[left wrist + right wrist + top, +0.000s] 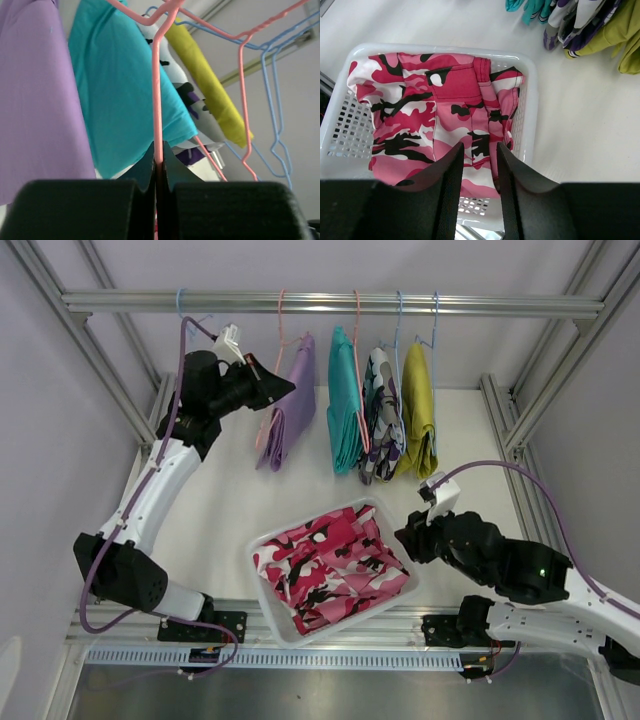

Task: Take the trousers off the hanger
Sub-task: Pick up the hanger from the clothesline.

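Across the top of the frame, an aluminium rail (pixel 330 303) spans a white table (pixel 220 500) between pale walls. Centre frame, lilac shorts (pixel 290 410), teal shorts (pixel 345 415), purple-camouflage shorts (pixel 382 425) and mustard shorts (pixel 418 410) hang from it. Pink-camouflage shorts (pixel 335 565) lie in a white basket (pixel 420 47), lower centre. The left gripper (pixel 158 170) clamps a pink hanger (pixel 157 100) by its wire. The right gripper (pixel 479 147) hovers over the basket, fingers parted, empty.

Shorts, 5 pairs: pink camouflage pair (pixel 335 565) crumpled in basket (pixel 445 48); 4 draped folded, each on a hanger (pixel 156 100), left to right: lilac pair (pixel 290 410), teal pair (pixel 343 405), purple camouflage pair (pixel 382 420), mustard pair (pixel 417 410).
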`<state>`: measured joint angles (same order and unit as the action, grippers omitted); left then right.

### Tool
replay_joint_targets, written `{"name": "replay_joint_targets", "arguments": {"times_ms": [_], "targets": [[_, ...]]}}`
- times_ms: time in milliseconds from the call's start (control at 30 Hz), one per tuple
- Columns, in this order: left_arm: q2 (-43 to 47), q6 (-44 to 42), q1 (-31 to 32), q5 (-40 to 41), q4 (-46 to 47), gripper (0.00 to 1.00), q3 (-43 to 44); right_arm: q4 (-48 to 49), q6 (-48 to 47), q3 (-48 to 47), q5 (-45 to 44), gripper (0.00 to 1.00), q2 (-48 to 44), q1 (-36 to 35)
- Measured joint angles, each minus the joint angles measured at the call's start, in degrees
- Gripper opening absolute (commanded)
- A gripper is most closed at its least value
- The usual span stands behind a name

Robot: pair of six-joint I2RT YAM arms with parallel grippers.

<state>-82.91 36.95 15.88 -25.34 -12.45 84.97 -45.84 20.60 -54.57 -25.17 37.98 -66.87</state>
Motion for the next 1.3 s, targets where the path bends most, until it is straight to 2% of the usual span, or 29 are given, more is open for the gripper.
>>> {"name": "replay_joint_targets", "arguments": {"times_ms": [200,533,600,667,900,1133,1300], "targets": [[0.61,5.42,-0.57,-4.33,5.44,0.01,-2.75,0.50,-0.15,0.35,0.63,0.30,1.29,0.15],[2.95,13.07,-1.03,-6.86,6.47,0.01,-2.32,0.87,0.57,0.35,2.47,0.26,3.08,0.26],[2.99,13.92,-1.16,-6.91,6.19,0.00,-1.86,1.09,0.85,0.35,2.84,0.26,2.97,0.26],[3.39,14.14,-1.18,-6.67,5.55,0.00,-1.33,1.31,1.36,0.35,3.21,0.31,2.82,0.24],[12.07,11.32,-1.01,-2.19,-1.81,0.01,-0.94,2.40,1.55,-0.61,3.61,0.32,3.63,0.26],[24.33,5.22,2.08,6.54,-9.40,0.00,-0.48,7.02,0.28,-6.19,3.41,0.34,11.34,0.24],[30.16,0.87,4.61,14.58,-10.91,0.00,-6.73,10.95,0.07,-7.06,3.61,0.36,16.68,0.24]]}}
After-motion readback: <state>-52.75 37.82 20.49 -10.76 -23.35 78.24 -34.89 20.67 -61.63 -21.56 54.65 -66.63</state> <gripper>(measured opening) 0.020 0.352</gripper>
